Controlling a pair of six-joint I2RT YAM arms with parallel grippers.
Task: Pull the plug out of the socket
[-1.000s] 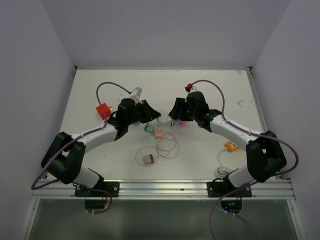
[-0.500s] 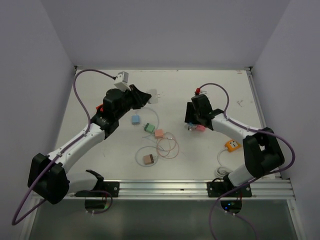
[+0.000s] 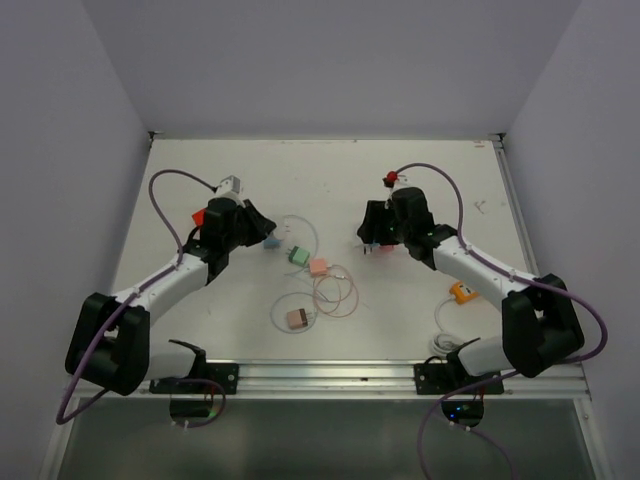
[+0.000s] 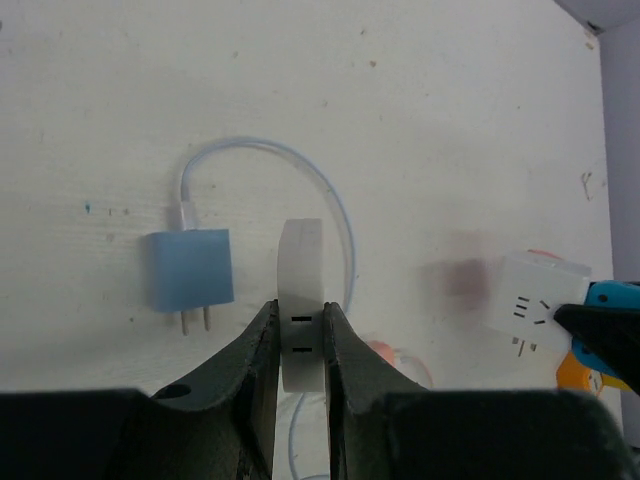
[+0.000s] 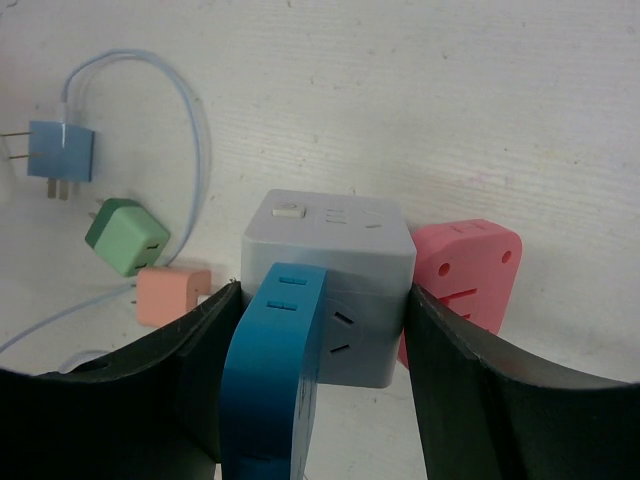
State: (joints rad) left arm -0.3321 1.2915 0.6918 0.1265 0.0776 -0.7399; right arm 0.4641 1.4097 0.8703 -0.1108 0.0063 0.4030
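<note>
Here one socket cube (image 5: 330, 250), one white plug (image 4: 300, 300), one blue plug (image 5: 275, 350).

Bare table (image 3: 330, 170) is lying open along the far side, behind both arms, and a lane of tabletop is running between the left gripper (image 3: 262, 226), pinching a white plug (image 4: 300, 260), and the right gripper (image 3: 368, 238), clamping the socket cube (image 5: 330, 265). A blue charger (image 3: 270, 241) is sitting just beside the left gripper, its white cable (image 4: 250, 144) looping into that lane. A green charger (image 3: 298, 256), a peach charger (image 3: 319, 267) and coiled wires (image 3: 352, 290) are crowding the near middle. A blue plug (image 5: 275, 350) and a pink plug (image 5: 465, 270) are blocking two faces of the socket cube. An orange block (image 3: 462, 292) is lying beside the right forearm.
</note>
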